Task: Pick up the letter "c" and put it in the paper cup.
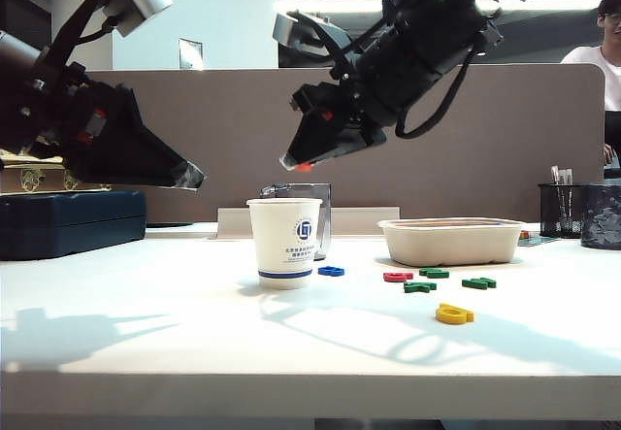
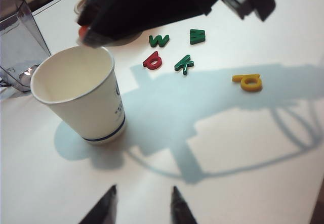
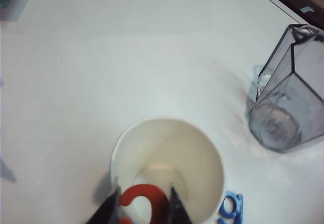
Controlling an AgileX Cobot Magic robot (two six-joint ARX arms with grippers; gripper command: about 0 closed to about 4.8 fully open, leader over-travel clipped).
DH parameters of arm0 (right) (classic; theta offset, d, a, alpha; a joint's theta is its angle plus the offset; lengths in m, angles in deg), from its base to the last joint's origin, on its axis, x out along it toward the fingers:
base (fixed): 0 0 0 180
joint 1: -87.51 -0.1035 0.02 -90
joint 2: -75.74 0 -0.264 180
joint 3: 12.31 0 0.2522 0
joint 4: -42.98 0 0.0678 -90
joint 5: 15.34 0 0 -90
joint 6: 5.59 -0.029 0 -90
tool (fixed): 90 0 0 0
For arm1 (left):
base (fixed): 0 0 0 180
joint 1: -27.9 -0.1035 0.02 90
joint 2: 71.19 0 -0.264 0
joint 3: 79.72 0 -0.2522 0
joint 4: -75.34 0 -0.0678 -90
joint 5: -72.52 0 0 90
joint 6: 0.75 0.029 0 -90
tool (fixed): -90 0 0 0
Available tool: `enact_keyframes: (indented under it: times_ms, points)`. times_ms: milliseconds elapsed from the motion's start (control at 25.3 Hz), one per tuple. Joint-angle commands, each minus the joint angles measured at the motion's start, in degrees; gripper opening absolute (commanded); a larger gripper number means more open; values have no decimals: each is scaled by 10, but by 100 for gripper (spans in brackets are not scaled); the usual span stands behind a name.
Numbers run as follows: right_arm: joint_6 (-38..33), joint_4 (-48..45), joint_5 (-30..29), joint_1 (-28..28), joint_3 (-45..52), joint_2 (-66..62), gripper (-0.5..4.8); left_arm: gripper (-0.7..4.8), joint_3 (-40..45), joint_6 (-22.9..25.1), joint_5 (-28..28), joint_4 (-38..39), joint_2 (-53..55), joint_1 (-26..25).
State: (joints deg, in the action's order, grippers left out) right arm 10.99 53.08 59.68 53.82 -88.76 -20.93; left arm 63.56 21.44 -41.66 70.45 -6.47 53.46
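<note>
exterior view
right gripper (image 1: 303,165): held in the air just above the paper cup (image 1: 284,242), tips pointed down at its rim
letter "c" (image 1: 305,167): seen as a spot of orange-red pinched at the right gripper's tips, over the cup mouth
left gripper (image 1: 194,176): raised to the left of the cup, well apart from it
count: one cup, one beige tray (image 1: 452,241), one blue letter (image 1: 331,271), one dark red letter (image 1: 397,277), three green letters, one yellow letter (image 1: 454,314)

left wrist view
left gripper (image 2: 143,201): fingers spread apart, nothing between them
cup (image 2: 83,99): upright beyond the tips, the right gripper (image 2: 83,34) hung over its far rim

right wrist view
right gripper (image 3: 144,204): closed on the letter "c" (image 3: 144,198)
cup (image 3: 167,168): directly below the tips, its open mouth seen behind the letter
clear jug (image 3: 286,102): one, beside the cup
</note>
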Motion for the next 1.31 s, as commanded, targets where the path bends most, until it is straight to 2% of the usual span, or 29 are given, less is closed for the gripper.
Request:
enact_keyframes:
  times_ms: [40, 515, 871, 990, 1307]
  points:
    - [2, -18, -1, 0, -5, 2, 82, 130, -1, -1, 0, -7, -1, 0]
    - [2, -26, -2, 0, -49, -45, 83, 130, -1, -2, 0, -7, -1, 0]
    - [2, 2, -2, 0, -51, -70, 86, 130, -2, -2, 0, -7, -1, 0]
    - [2, 3, -2, 0, -51, -70, 124, 130, -1, -2, 0, -7, -1, 0]
    - [2, 0, -3, 0, -51, -69, 150, 130, -1, -2, 0, -7, -1, 0]
